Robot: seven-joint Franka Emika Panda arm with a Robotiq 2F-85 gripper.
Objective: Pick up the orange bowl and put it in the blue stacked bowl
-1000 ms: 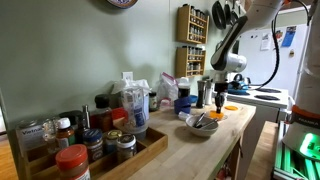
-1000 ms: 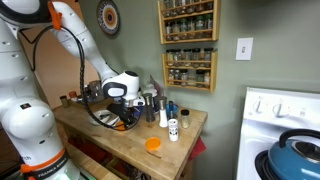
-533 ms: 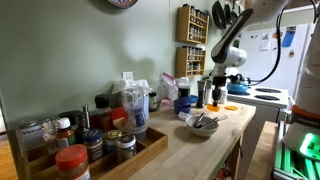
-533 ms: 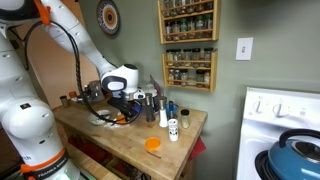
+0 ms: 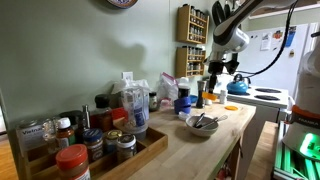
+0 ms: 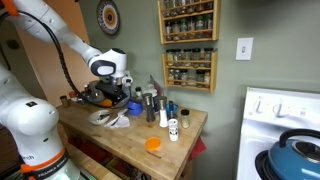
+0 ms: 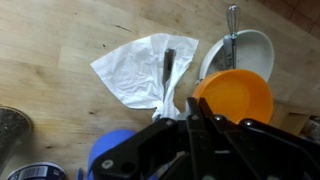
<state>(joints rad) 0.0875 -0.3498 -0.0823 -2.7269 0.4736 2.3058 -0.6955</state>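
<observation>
Gripping the orange bowl (image 7: pixel 238 95) at its left rim, the gripper (image 7: pixel 190 108) has its fingers pinched narrow. The fingertips are partly masked by the dark gripper body. The blue stacked bowl (image 7: pixel 112 152) sits left of the gripper, cut off at the frame's lower edge, so its contents cannot be read. The grey bowl (image 7: pixel 250 48), beyond the orange bowl, holds a metal utensil. A crumpled white sheet (image 7: pixel 140 65) lies on the wooden counter (image 7: pixel 50 90). In both exterior views the orange bowl is visible at the gripper.

In the wrist view, bare wooden countertop (image 7: pixel 50 40) lies open from 9 to 12 o'clock. A crumpled white paper napkin (image 7: pixel 135 62) covers the centre. A grey round bowl of metal utensils (image 7: pixel 258 50) blocks 1 o'clock, the orange plastic bowl (image 7: pixel 240 98) clamped in the gripper (image 7: pixel 190 105) 3, deep-blue stacked bowls (image 7: pixel 110 155) 7, and a glass jar (image 7: pixel 8 125) 8.
</observation>
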